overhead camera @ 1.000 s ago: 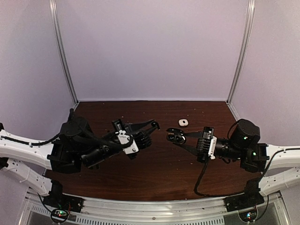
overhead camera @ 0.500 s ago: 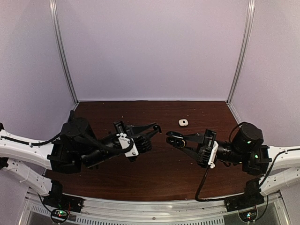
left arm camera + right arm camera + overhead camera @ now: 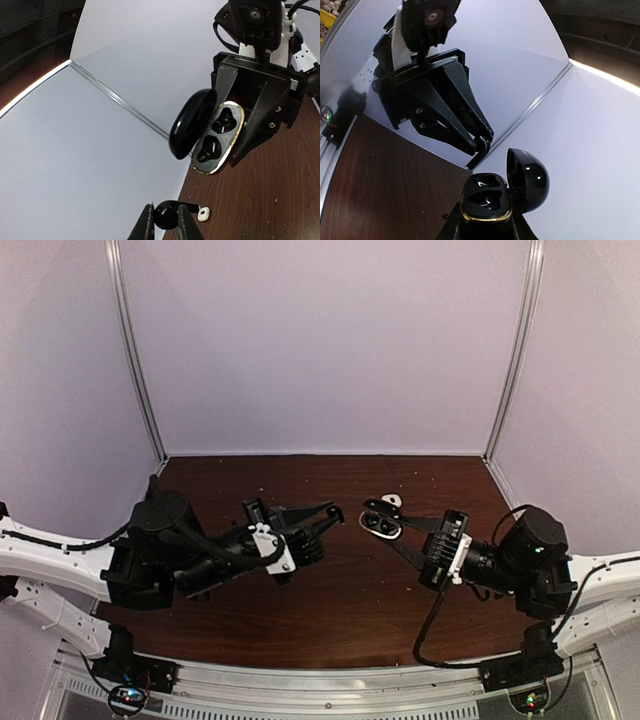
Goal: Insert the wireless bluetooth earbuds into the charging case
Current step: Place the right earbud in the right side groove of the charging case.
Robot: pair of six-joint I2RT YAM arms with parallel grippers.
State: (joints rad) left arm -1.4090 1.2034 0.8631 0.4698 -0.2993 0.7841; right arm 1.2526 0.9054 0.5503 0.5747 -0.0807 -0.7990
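The glossy black charging case (image 3: 212,137), gold-rimmed with its lid swung open, sits right of centre in the left wrist view, clamped in the right gripper (image 3: 485,225). At bottom centre the left gripper (image 3: 165,224) pinches a rounded black earbud (image 3: 165,215). A white object (image 3: 203,214) lies on the table (image 3: 280,200).

Dark wood table (image 3: 340,612), pale walls (image 3: 320,340)

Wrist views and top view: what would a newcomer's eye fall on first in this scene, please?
The open black charging case, gold-rimmed and with both sockets looking empty, stands out: the right gripper holds it in the air above the middle of the brown table. Facing it, the left gripper is shut on a small black earbud. A small white object lies on the table farther back.
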